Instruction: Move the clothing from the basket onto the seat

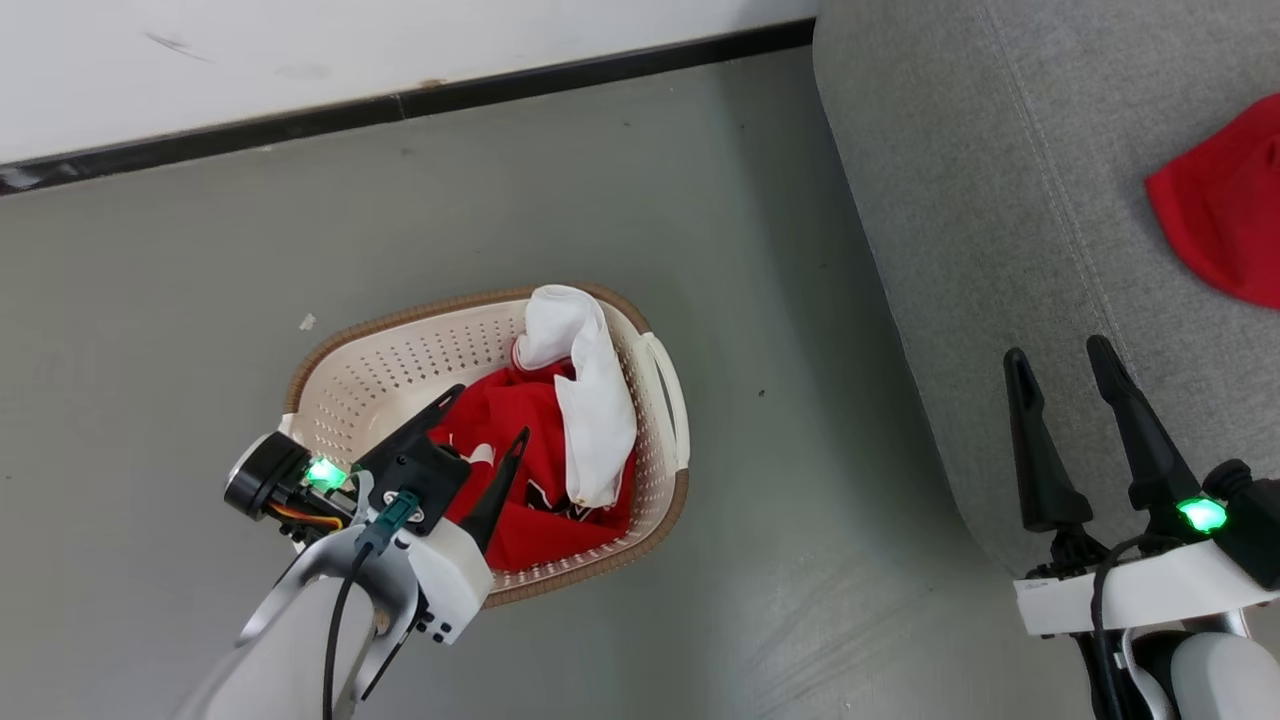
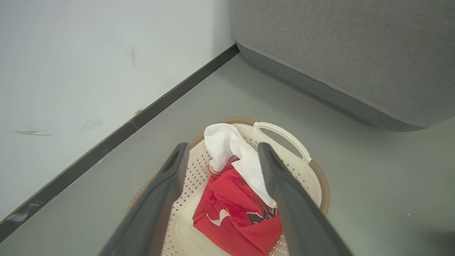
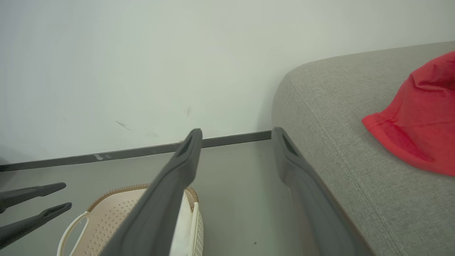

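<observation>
The cream basket (image 1: 400, 318) stands on the floor and holds a crumpled red garment (image 1: 540, 470) with a white garment (image 1: 590, 400) draped over it. My left gripper (image 1: 488, 413) hangs open just over the basket's near side, fingers above the red cloth and holding nothing. The left wrist view looks between those open fingers (image 2: 223, 145) at the red garment (image 2: 238, 206), the white one (image 2: 227, 142) and the basket's handle (image 2: 284, 133). My right gripper (image 1: 1056, 350) is open and empty by the grey seat (image 1: 1000, 200), where another red garment (image 1: 1225, 220) lies.
A white wall (image 1: 400, 50) with a black baseboard (image 1: 500, 88) runs behind the basket. Grey floor (image 1: 780, 400) separates basket and seat. The right wrist view has the seat (image 3: 337, 117), its red garment (image 3: 419, 117), the basket (image 3: 106, 213) and my left gripper (image 3: 67, 195).
</observation>
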